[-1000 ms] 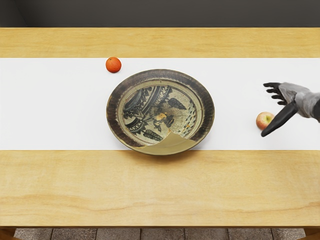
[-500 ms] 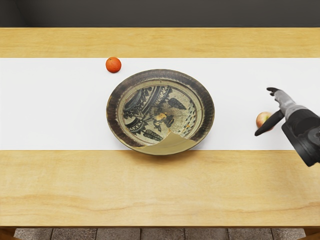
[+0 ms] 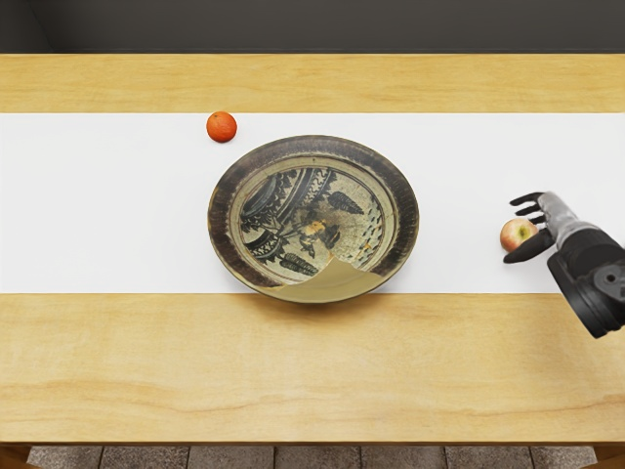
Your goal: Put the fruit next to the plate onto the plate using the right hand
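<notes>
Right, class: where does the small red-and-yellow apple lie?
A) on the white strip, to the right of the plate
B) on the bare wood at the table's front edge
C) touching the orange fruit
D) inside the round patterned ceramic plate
A: the small red-and-yellow apple rests on the white strip, to the right of the round patterned ceramic plate and close beside the right hand.

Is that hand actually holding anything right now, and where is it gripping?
Nothing is held yet. The right hand is open beside the apple, thumb in front, fingers behind it.
</notes>
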Tool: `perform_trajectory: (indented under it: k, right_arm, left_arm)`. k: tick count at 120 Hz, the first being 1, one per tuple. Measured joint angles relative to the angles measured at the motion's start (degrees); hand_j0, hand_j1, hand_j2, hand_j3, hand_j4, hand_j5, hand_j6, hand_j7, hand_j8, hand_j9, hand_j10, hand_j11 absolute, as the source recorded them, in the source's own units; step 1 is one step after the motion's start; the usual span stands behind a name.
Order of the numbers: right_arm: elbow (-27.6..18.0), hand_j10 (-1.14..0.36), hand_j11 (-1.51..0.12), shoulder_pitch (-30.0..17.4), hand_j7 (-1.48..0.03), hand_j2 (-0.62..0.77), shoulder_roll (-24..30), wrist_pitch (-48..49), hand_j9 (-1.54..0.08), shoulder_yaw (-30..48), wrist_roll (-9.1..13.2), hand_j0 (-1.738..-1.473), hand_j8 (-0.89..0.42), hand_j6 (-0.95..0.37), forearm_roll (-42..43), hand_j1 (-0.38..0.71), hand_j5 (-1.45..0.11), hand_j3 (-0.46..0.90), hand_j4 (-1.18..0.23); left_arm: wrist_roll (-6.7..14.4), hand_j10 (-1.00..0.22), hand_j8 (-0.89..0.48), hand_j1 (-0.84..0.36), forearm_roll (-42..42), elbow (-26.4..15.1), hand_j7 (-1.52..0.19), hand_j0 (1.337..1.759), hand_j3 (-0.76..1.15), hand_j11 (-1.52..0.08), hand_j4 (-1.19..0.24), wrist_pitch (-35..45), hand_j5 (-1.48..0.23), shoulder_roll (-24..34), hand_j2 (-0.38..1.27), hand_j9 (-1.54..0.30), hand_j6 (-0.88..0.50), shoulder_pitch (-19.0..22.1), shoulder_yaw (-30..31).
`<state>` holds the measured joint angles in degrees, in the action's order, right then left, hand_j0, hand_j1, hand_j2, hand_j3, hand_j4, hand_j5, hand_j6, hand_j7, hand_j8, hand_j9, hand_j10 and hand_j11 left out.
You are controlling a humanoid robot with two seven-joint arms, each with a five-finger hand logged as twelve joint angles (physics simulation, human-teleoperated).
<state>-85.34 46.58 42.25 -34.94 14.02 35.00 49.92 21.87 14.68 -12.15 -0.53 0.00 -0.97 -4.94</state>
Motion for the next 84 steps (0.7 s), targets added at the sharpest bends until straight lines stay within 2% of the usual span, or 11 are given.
perform_trajectory:
  k: [23,44,66,84]
  right_arm:
    - [-0.1,-0.46,-0.59,-0.3,-0.59,-0.08,0.0,0.0,-0.59,0.0,0.0,-1.658,-0.43,-0.46,0.1,0.19,-0.59,0.0,-0.46]
    - [-0.3,-0.55,-0.72,-0.9,-0.71,-0.07,0.0,0.1,-0.72,0.2,-0.1,-1.65,-0.34,-0.38,0.7,0.23,-0.7,0.0,-0.56]
    - [-0.5,-0.49,-0.86,-1.1,-0.83,-0.04,-0.1,0.0,-0.85,0.3,0.0,-1.642,-0.27,-0.3,0.6,0.27,-0.82,0.0,-0.62]
    - [-0.7,-0.57,-0.92,-1.1,-0.9,0.16,0.0,-0.1,-0.91,0.4,0.0,-1.644,-0.33,-0.38,0.3,0.27,-0.87,0.0,-0.7]
  left_arm:
    - [0.0,0.0,0.0,0.35,0.0,0.0,0.0,1.658,0.0,0.0,0.0,0.0,0.0,0.0,0.0,0.0,0.0,0.0,0.0]
    - [0.0,0.0,0.0,0.35,0.0,0.0,0.0,1.658,0.0,0.0,0.0,0.0,0.0,0.0,0.0,0.0,0.0,0.0,0.0]
    - [0.0,0.0,0.0,0.35,0.0,0.0,0.0,1.658,0.0,0.0,0.0,0.0,0.0,0.0,0.0,0.0,0.0,0.0,0.0]
    - [0.0,0.0,0.0,0.35,0.0,0.0,0.0,1.658,0.0,0.0,0.0,0.0,0.0,0.0,0.0,0.0,0.0,0.0,0.0]
